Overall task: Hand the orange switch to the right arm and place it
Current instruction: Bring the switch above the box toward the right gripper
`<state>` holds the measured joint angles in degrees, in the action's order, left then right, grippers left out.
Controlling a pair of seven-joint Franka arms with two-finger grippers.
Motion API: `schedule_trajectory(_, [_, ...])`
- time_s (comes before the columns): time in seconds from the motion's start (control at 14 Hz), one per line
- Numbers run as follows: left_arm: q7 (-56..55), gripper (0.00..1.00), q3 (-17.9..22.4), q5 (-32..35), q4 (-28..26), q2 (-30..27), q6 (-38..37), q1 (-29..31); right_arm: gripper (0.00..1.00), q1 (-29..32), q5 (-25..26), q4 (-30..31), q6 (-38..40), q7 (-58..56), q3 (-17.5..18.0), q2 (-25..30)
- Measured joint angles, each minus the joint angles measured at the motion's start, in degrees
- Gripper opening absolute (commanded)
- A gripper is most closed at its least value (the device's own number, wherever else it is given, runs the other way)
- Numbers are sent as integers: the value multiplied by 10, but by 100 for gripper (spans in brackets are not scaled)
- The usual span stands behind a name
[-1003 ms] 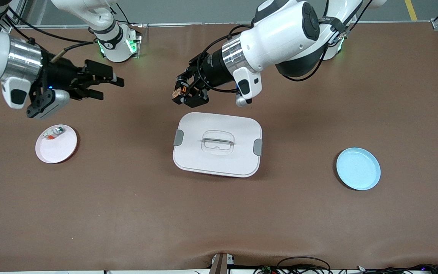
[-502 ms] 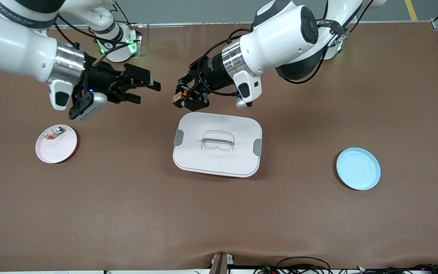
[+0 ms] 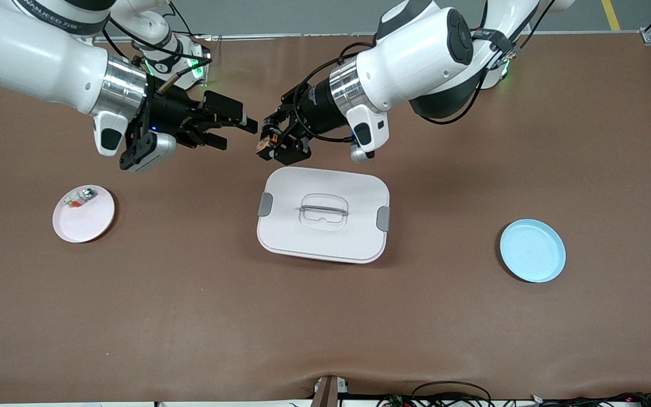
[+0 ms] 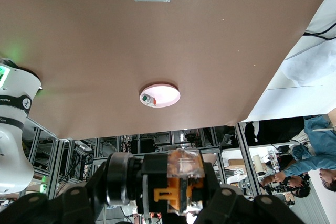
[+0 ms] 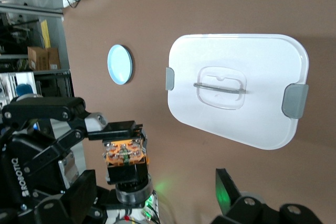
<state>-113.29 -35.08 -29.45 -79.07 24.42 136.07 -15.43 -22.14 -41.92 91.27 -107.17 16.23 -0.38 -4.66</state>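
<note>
We record the following.

1. Left gripper (image 3: 264, 139): upper centre of the front view, in the air over bare table just above the white lidded container in that frame. We see it pinching the orange switch (image 3: 261, 140) between its fingers. In the left wrist view the switch (image 4: 181, 179) sits at the bottom centre of the frame, orange with a clear cap, clamped from both sides.

2. Right gripper (image 3: 236, 128): upper left-centre of the front view, in the air over bare table, its tips just beside the switch but apart from it. We find its fingers spread, one above the other in the frame, with nothing between them. In the right wrist view the switch (image 5: 124, 152) appears at the lower left of the frame, held by the other arm's gripper.

3. White lidded container (image 3: 323, 215): centre of the front view, rounded rectangle, grey clips at both short ends, a handle recessed in the lid.

4. Pink plate (image 3: 89, 217): left of the front view, mid-height. A small white-green-orange piece (image 3: 79, 196) lies on it near its upper rim.

5. Blue plate (image 3: 532, 250): right of the front view, slightly below mid-height.

6. Table (image 3: 190, 305): brown surface filling the frame; all three items rest on it, well apart from each other.
</note>
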Motion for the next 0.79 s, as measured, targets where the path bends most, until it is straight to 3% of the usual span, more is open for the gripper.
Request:
schedule_trajectory(0.36, [0,14,0,0,1,0,1,0,100,-48,27,16,-40,66,0,6])
schedule_trajectory(0.79, [0,14,0,0,2,0,1,0,100,-50,39,17,-46,69,-2,7])
